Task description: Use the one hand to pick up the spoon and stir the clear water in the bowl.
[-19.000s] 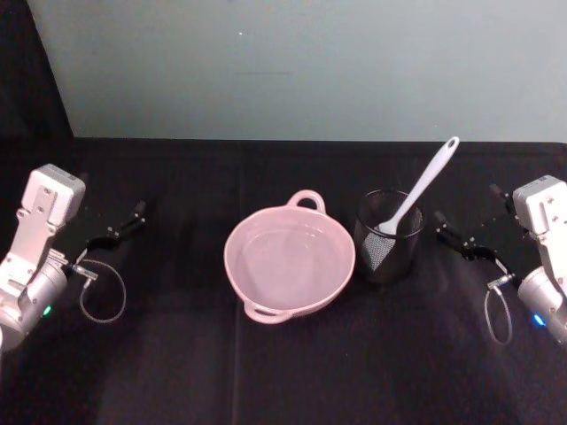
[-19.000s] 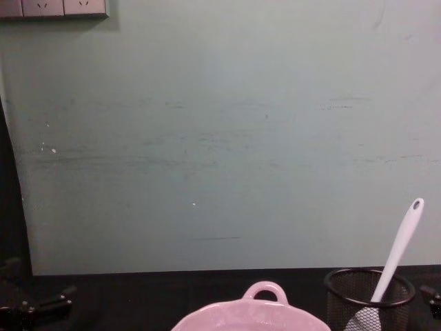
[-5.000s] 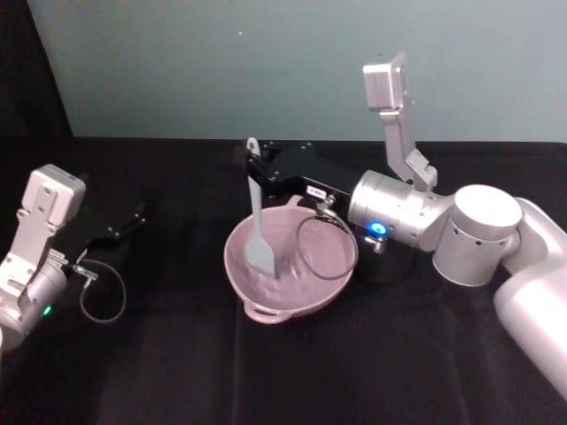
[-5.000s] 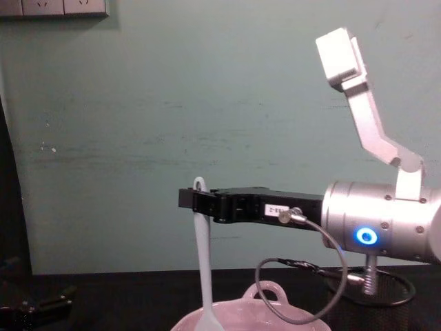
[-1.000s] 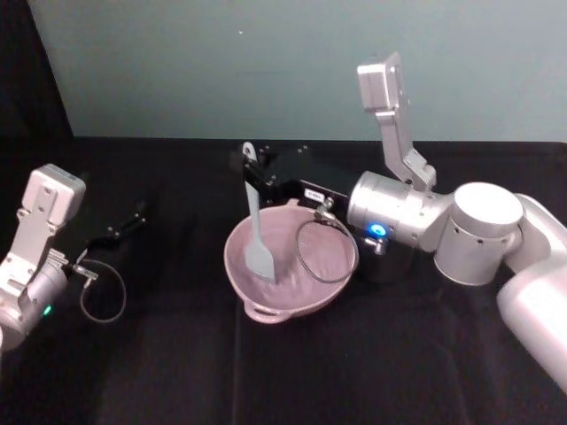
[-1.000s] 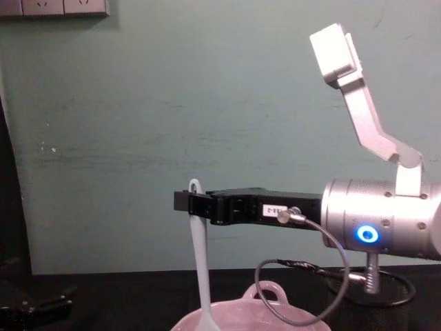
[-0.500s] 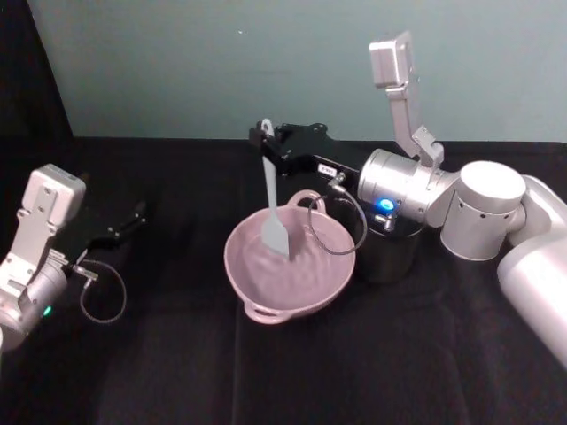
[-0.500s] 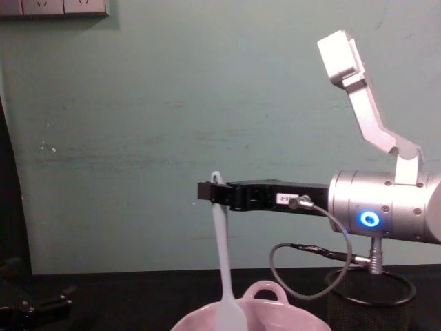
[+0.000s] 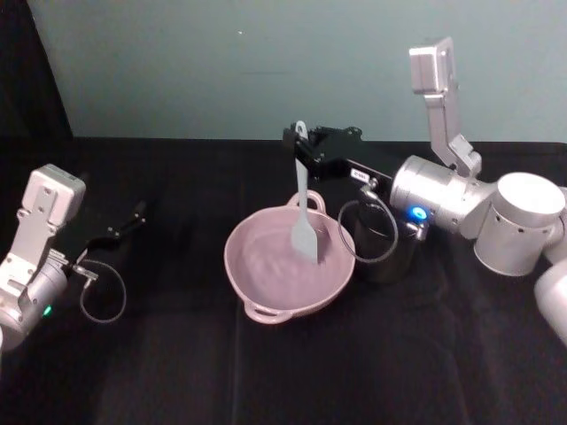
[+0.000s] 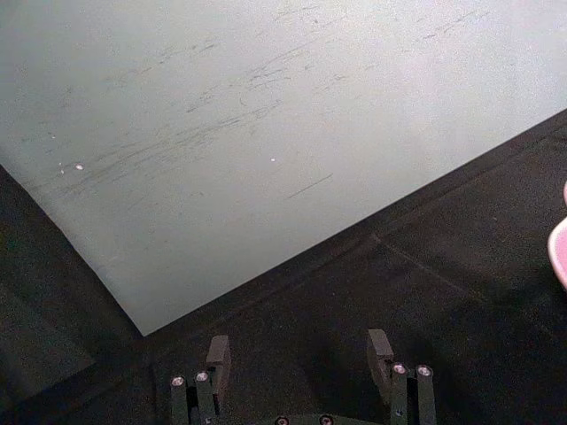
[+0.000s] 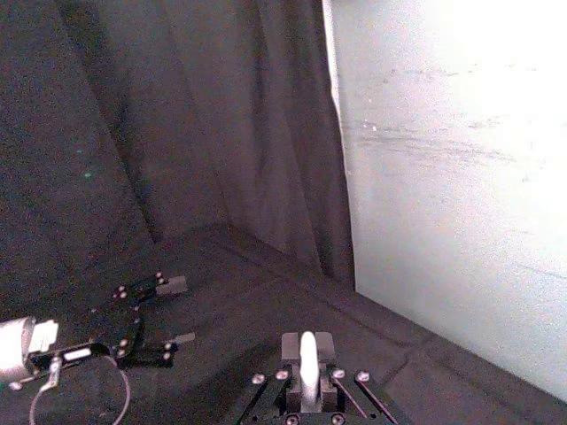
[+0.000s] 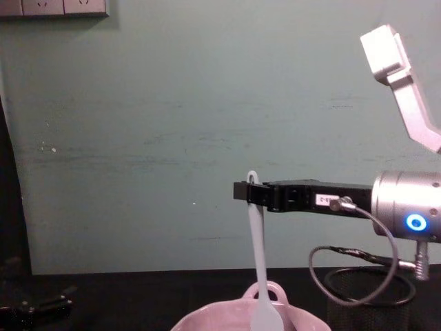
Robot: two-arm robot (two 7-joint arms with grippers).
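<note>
Above the bowl: right end effector (image 9: 299, 140) (image 12: 251, 189) reaches in from the right side, level and well over the rim, with a blue ring (image 9: 414, 213) (image 12: 415, 222) lit on the silver arm behind it.
Right grip: clamped on the top of the spoon's handle, just under the small hole; the right wrist view shows the white handle pinched between the 2 fingers (image 11: 307, 354).
Spoon (image 9: 304, 212) (image 12: 258, 255): hangs almost upright, blade down inside the bowl, toward its right rear part near the loop handle.
Bowl (image 9: 232, 264) (image 12: 227, 318): pale pink, at the middle of the black table (image 9: 310, 372).
Water (image 9: 275, 266): colourless, faintly rippled against the pink inside; whether the blade's edge is under it I cannot tell.
Mesh cup (image 9: 388, 258) (image 12: 358, 307): black, just right of the bowl, under the right arm.
Left end effector (image 9: 133, 217) (image 10: 299, 354): parked low at the table's left side, well apart from the bowl, its 2 fingers spread with nothing between them.
</note>
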